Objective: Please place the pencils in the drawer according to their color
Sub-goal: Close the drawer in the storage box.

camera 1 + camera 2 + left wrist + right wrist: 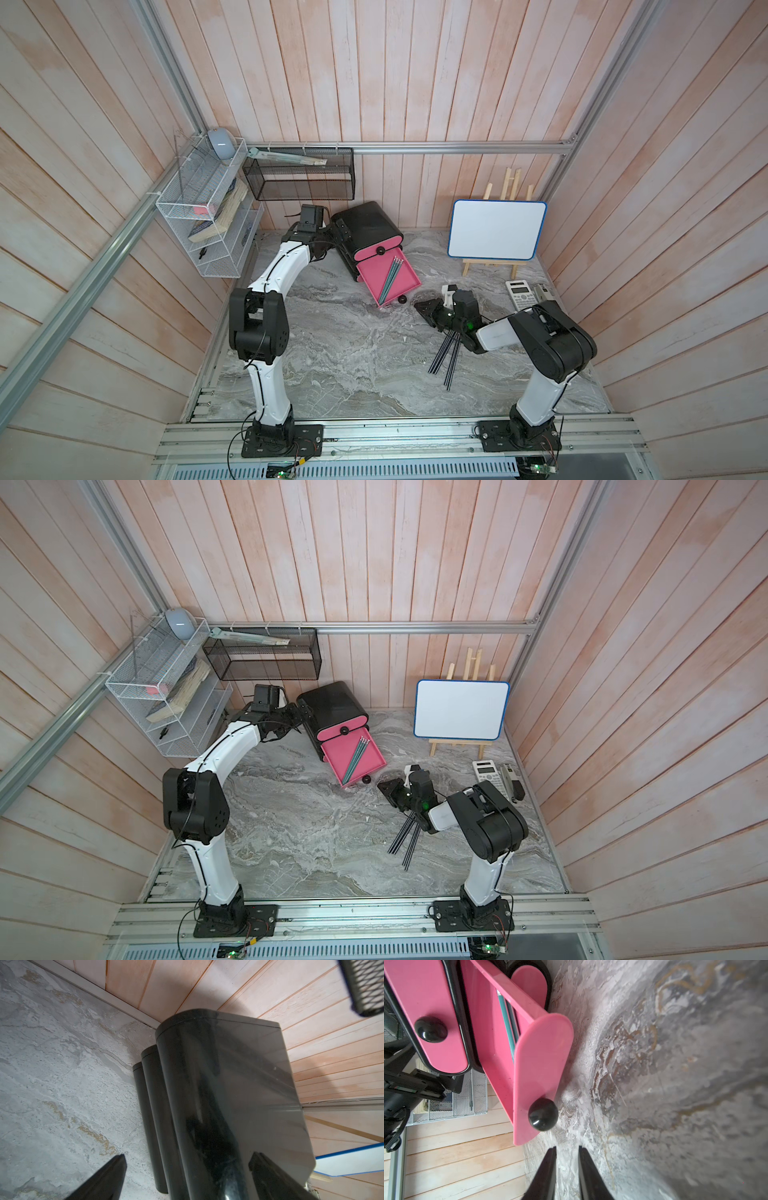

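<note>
The middle drawer (370, 272) of the cabinet (368, 226) stands pulled out at the back of the desk (332, 353), with the teal pencils (390, 276) lying together inside it, so the teal group looks sorted. The black pencils (446, 359) lie in a loose bunch on the desk, partly under the right arm and well apart from the cabinet. No yellow pencils are in view. The right gripper (566, 1149) hangs low just in front of the drawer's knob (543, 1114), its jaws only a slim gap apart and holding nothing. The left gripper (188, 1155) is spread wide astride the cabinet's left side, seemingly to brace it, though contact cannot be told. The step in hand looks like shutting this drawer. That calls for a straight push on its front while the cabinet is steadied, then opening another drawer for the black pencils.
</note>
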Controlling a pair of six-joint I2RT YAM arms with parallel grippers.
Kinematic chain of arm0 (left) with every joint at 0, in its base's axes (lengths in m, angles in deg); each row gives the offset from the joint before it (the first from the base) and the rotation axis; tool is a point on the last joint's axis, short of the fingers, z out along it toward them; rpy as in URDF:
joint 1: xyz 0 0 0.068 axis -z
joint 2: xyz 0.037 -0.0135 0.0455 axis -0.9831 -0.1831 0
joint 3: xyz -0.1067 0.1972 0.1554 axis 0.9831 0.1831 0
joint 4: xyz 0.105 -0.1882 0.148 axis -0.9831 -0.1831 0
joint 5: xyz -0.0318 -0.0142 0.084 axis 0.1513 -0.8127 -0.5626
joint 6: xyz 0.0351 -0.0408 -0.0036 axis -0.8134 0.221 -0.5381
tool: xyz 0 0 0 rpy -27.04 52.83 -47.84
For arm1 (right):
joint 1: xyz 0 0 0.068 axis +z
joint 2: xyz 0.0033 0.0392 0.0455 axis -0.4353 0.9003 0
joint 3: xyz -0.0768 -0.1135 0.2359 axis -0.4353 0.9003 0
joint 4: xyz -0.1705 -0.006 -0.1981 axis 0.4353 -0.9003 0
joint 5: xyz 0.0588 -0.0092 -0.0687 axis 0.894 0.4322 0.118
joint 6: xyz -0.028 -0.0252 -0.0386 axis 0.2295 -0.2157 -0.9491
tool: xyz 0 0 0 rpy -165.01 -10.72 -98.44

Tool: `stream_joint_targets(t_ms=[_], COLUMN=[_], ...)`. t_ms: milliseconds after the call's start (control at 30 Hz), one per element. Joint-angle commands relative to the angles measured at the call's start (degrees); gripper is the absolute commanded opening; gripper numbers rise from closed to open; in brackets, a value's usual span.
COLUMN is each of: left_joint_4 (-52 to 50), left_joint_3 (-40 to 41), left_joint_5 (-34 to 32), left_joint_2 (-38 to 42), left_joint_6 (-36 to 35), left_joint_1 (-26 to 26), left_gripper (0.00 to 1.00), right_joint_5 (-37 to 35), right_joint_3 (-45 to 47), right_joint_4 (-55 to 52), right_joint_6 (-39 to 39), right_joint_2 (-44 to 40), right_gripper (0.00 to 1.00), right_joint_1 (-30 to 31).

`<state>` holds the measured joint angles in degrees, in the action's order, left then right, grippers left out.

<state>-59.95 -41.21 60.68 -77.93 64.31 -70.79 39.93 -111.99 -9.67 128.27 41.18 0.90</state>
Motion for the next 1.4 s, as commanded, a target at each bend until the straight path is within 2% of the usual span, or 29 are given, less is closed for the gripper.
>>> stream_joint_targets(t_ms=[0, 200, 433, 1000, 1367], left_joint_4=[-0.9, -1.8, -1.6, 0.9, 1.7], left_joint_3=[-2.9, -4.6, -2.7, 2.9, 4.8], left_joint_5=[-0.5, 0.3, 0.7, 1.7, 1.9], left_joint_2=[-2.2, -4.7, -5.4, -3.5, -3.0], left_joint_6=[-0.9, -0.9, -1.7, -2.1, -2.0], left_joint_1=[-0.2, -0.1, 0.8, 2.2, 2.8], left_gripper=[1.00, 1.00, 0.99, 1.00, 1.00], right_joint_5=[0.7, 1.5, 2.5, 3.1, 3.6], right_joint_3=[-2.8, -7.2, -11.4, -16.0, -22.4], right_joint_4=[1.6, 1.9, 3.9, 5.6, 3.1], right_joint_6=[0.4, 1.3, 3.4, 6.2, 6.3], right_joint_2=[2.6, 7.0, 10.0, 7.8, 10.4], right_gripper=[0.21, 0.19, 0.15, 0.10, 0.10], right_joint_1=[0.0, 0.3, 0.9, 1.2, 1.2])
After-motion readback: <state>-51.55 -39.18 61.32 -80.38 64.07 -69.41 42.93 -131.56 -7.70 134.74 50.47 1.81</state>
